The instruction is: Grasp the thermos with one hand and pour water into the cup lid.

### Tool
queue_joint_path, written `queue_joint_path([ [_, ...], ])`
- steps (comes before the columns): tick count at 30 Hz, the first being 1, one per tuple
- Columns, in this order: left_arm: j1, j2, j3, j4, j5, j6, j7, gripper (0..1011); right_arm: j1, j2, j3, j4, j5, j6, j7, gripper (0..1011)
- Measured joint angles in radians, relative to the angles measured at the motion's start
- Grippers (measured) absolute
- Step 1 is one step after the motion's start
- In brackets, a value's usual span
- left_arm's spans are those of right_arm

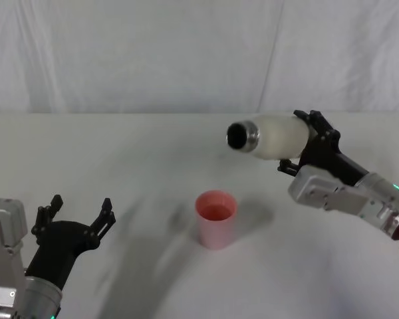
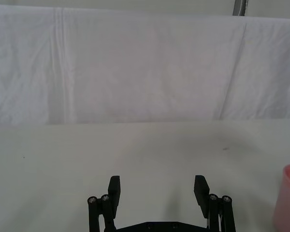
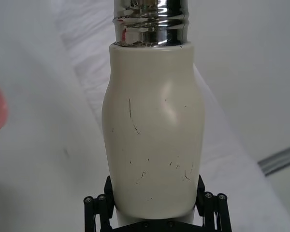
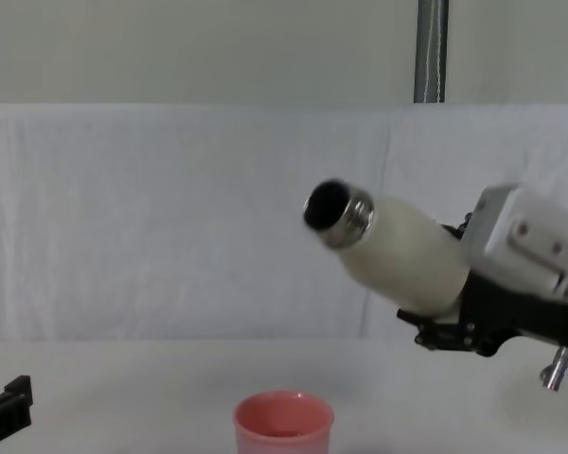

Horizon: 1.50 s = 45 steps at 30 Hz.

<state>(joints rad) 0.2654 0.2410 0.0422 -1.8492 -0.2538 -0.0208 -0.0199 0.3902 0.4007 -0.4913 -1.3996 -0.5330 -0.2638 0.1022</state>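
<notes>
Thermos held near its base by right gripper, tipped with its mouth raised, above and right of pink cup lid. Left gripper idle left of cup lid, jaws wide. Risk: mouth offset from cup lid, so water may splash onto table.

We see a white table spreading across the whole near part of the scene, its surface matte and plain, with soft grey shadows lying on it near the middle. Along its far edge hangs a white cloth backdrop, creased in a few vertical folds, one of them running down on the right. From the chest view we see that the cloth ends partway up a pale wall, and a grey metal pole stands upright behind it, right of centre.
</notes>
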Motion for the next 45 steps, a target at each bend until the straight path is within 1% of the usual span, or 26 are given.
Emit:
queue_joint_path([
  [1,0.0,0.0,0.0,0.0,0.0,0.0,0.0,1001,-0.006,-0.008,0.018,-0.001,0.035,0.0,0.013,960],
  [3,0.0,0.0,0.0,0.0,0.0,0.0,0.0,1001,-0.011,-0.015,0.032,-0.002,0.066,0.001,0.025,960],
  [4,0.0,0.0,0.0,0.0,0.0,0.0,0.0,1001,-0.017,-0.024,0.051,-0.003,0.101,0.002,0.04,960],
  [5,0.0,0.0,0.0,0.0,0.0,0.0,0.0,1001,-0.019,-0.028,0.061,-0.004,0.12,0.003,0.047,960],
  [6,0.0,0.0,0.0,0.0,0.0,0.0,0.0,1001,-0.024,-0.036,0.075,-0.004,0.152,0.007,0.061,960],
  [9,0.0,0.0,0.0,0.0,0.0,0.0,0.0,1001,-0.031,-0.05,0.103,-0.005,0.208,0.015,0.084,960],
  [10,0.0,0.0,0.0,0.0,0.0,0.0,0.0,1001,-0.036,-0.06,0.121,-0.006,0.253,0.023,0.102,960],
  [13,0.0,0.0,0.0,0.0,0.0,0.0,0.0,1001,-0.043,-0.075,0.15,-0.007,0.313,0.038,0.125,960],
  [14,0.0,0.0,0.0,0.0,0.0,0.0,0.0,1001,-0.047,-0.085,0.166,-0.007,0.353,0.049,0.141,959],
  [15,0.0,0.0,0.0,0.0,0.0,0.0,0.0,1001,-0.049,-0.089,0.175,-0.007,0.372,0.055,0.148,959],
  [16,0.0,0.0,0.0,0.0,0.0,0.0,0.0,1001,-0.051,-0.096,0.188,-0.007,0.403,0.066,0.16,960],
  [20,0.0,0.0,0.0,0.0,0.0,0.0,0.0,1001,-0.057,-0.11,0.214,-0.007,0.469,0.093,0.187,959],
  [21,0.0,0.0,0.0,0.0,0.0,0.0,0.0,1001,-0.059,-0.116,0.225,-0.007,0.498,0.108,0.198,960],
  [24,0.0,0.0,0.0,0.0,0.0,0.0,0.0,1001,-0.064,-0.121,0.237,-0.007,0.534,0.129,0.21,960],
  [26,0.0,0.0,0.0,0.0,0.0,0.0,0.0,1001,-0.07,-0.126,0.25,-0.009,0.57,0.153,0.219,960],
  [29,0.0,0.0,0.0,0.0,0.0,0.0,0.0,1001,-0.076,-0.128,0.257,-0.012,0.593,0.169,0.224,960],
  [34,0.0,0.0,0.0,0.0,0.0,0.0,0.0,1001,-0.089,-0.136,0.276,-0.02,0.652,0.21,0.227,960],
  [45,0.0,0.0,0.0,0.0,0.0,0.0,0.0,1001,-0.109,-0.15,0.293,-0.028,0.737,0.285,0.218,960],
])
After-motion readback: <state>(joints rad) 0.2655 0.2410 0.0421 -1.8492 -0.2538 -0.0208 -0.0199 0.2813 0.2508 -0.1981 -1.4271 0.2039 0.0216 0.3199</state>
